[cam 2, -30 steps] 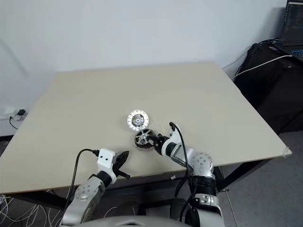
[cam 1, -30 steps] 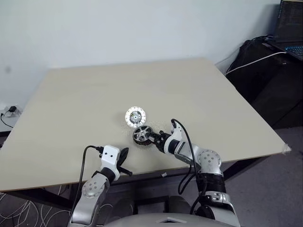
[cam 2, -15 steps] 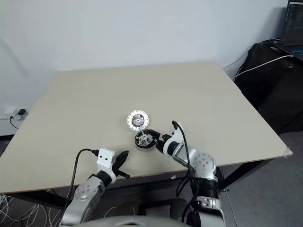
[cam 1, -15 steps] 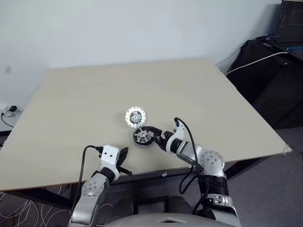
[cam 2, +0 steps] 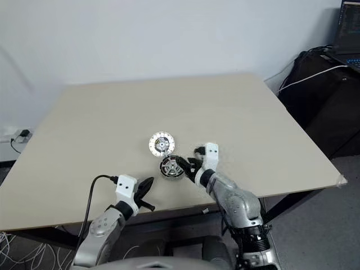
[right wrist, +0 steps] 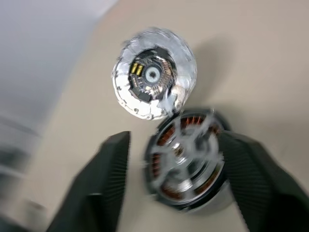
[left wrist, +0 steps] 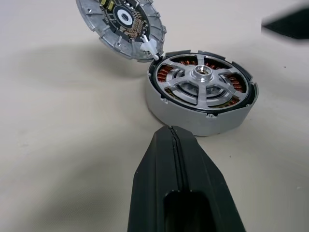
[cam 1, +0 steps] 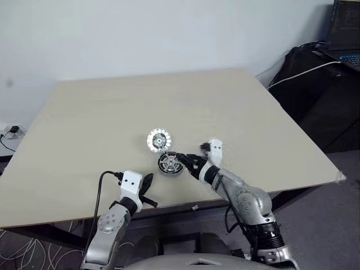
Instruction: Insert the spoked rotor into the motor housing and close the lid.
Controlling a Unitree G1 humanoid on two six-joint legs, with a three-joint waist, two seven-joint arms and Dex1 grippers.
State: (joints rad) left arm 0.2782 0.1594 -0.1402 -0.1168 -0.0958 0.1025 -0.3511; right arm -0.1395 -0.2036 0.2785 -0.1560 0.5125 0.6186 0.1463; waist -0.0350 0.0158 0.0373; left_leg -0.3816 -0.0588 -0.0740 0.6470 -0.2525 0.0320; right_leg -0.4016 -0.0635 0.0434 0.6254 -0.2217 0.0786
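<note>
Blur and cut-offs around the motor parts

In the right wrist view, motion blur is smearing the spoked rotor (right wrist: 186,157) and the motor housing (right wrist: 190,198), and both black fingers (right wrist: 104,186) are running off the bottom edge. In the left wrist view, the shut left gripper (left wrist: 175,145) is hiding part of the tabletop (left wrist: 58,145), and the lid (left wrist: 120,26) is being cropped at the top edge.

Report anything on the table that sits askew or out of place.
The lid is not flat: it stands tilted with its edge leaning on the rim of the motor housing, inner face showing. The spoked rotor already sits inside the housing, over the copper windings. Nothing looks spilled or broken.
</note>
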